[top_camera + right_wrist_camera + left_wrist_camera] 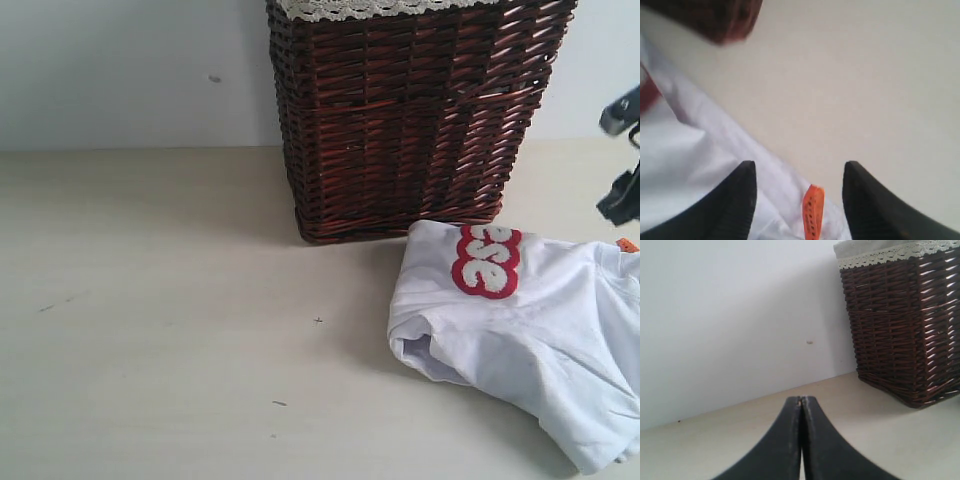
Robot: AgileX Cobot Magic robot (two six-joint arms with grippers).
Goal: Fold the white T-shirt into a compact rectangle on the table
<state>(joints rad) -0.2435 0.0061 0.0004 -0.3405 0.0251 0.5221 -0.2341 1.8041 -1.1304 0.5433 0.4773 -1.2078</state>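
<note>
white t-shirt (pixel 540 320) lies rumpled on the table (pixel 150 330) just beside the basket (pixel 410 120), not yet a neat rectangle; most of the folding looks left to do. right gripper (pixel 800 175) hangs open and empty over the orange tag (pixel 813 210); left gripper (pixel 801 399) is closed on nothing.

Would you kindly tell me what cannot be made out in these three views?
White T-shirt: exterior view, right side cut off by frame edge; fold hides part of lettering.
Wicker basket: exterior view, top cropped, inside unseen.
Right gripper: exterior view, only a sliver at the edge.
</note>
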